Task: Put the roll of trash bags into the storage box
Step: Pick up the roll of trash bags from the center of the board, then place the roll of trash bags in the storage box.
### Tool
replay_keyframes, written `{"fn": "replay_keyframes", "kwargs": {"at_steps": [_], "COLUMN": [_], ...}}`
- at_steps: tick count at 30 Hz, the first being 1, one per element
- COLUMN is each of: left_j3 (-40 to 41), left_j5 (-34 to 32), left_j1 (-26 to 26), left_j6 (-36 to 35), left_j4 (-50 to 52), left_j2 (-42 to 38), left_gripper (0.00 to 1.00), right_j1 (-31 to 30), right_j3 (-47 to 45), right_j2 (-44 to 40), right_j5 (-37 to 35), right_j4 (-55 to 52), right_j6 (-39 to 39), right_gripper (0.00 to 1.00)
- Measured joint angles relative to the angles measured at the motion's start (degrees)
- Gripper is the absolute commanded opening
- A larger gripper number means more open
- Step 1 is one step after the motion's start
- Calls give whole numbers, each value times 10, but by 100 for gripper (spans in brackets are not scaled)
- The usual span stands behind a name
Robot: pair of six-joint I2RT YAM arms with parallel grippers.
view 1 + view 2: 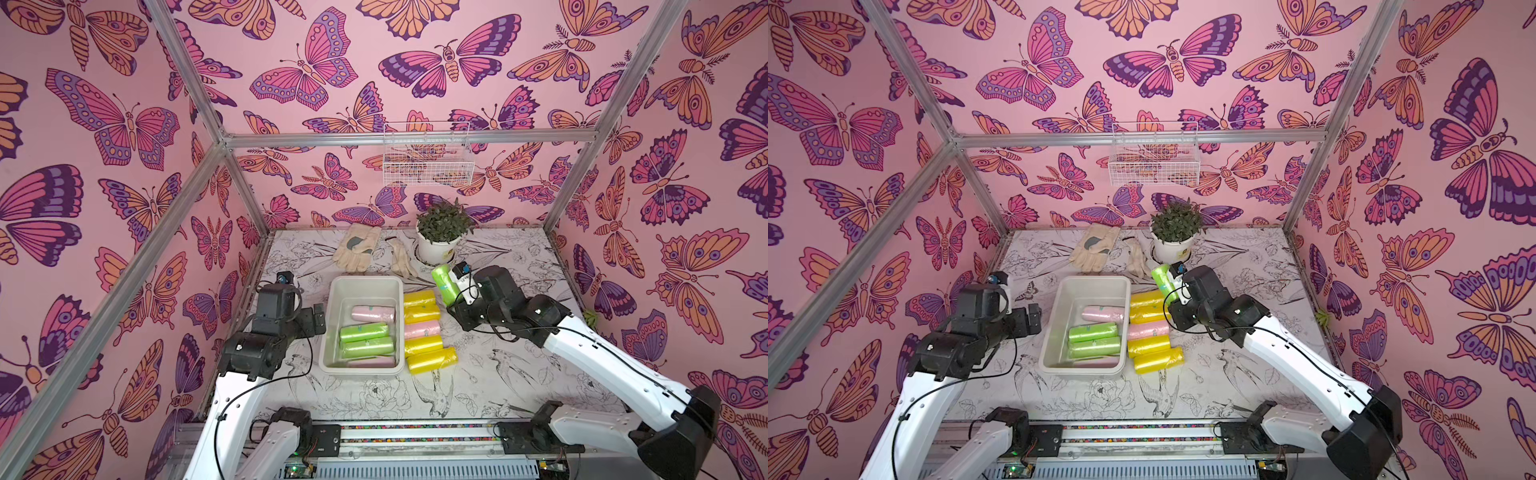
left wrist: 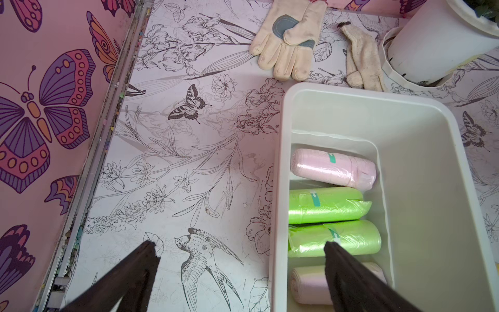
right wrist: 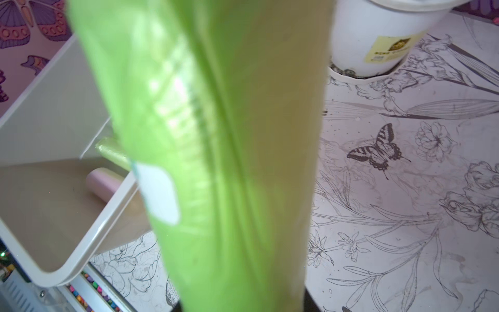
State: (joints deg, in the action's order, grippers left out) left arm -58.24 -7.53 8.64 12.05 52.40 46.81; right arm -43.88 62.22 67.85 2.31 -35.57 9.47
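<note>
The green roll of trash bags (image 1: pixel 443 285) (image 1: pixel 1161 279) hangs above the table, just beyond the far right corner of the storage box (image 1: pixel 365 279) (image 1: pixel 1096 279). My right gripper (image 1: pixel 453 297) (image 1: pixel 1171 293) is shut on it. In the right wrist view the roll (image 3: pixel 216 162) fills the middle and hides the fingers, with the box rim (image 3: pixel 108 216) beside it. The off-white box holds two green rolls (image 2: pixel 324 205) and two pink ones. My left gripper (image 2: pixel 240 245) (image 1: pixel 319 318) stands open and empty at the box's left wall (image 2: pixel 279 189).
Several yellow rolls and a pink one (image 1: pixel 424 328) lie in a row right of the box. Two gloves (image 1: pixel 357 249) and a potted plant (image 1: pixel 440 245) sit behind it. A white wire basket (image 1: pixel 428 158) hangs on the back wall.
</note>
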Motion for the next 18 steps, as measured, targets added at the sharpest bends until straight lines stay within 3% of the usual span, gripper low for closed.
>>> {"fn": "replay_keyframes", "kwargs": {"at_steps": [11,18], "left_j3": [0,0], "left_j5": [-10,-16], "left_j1": [0,0], "left_j6": [0,0], "left_j4": [0,0], "left_j2": [-32,-43], "left_gripper": [100,100], "right_j1": [-109,-196], "right_j3": [117,253], "right_j2": [57,205], "right_j5": [15,-6], "right_j4": [-52,-113], "right_j6": [-54,-104], "right_gripper": [0,0]}}
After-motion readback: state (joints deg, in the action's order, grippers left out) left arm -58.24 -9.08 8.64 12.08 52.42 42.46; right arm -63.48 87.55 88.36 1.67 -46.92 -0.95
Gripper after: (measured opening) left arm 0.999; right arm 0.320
